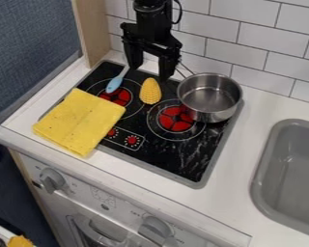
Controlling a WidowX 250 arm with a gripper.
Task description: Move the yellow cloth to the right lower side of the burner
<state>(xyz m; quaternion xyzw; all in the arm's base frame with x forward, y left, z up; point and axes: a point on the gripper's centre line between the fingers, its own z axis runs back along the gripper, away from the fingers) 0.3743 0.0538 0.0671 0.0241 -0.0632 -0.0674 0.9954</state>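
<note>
The yellow cloth (79, 121) is lying flat across the burner's (186, 161) lower left edge, overhanging onto the table (238, 166), so it is needing a move rightward. The pincer (149, 72) is hanging over the rear with fingers apart, probably for taking the blue utensil. The pot (212, 115) is sitting at the upper right, above the goal.

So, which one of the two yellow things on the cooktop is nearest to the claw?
The toy corn cob, just below the claw; the yellow cloth lies farther away, toward the front left.
</note>
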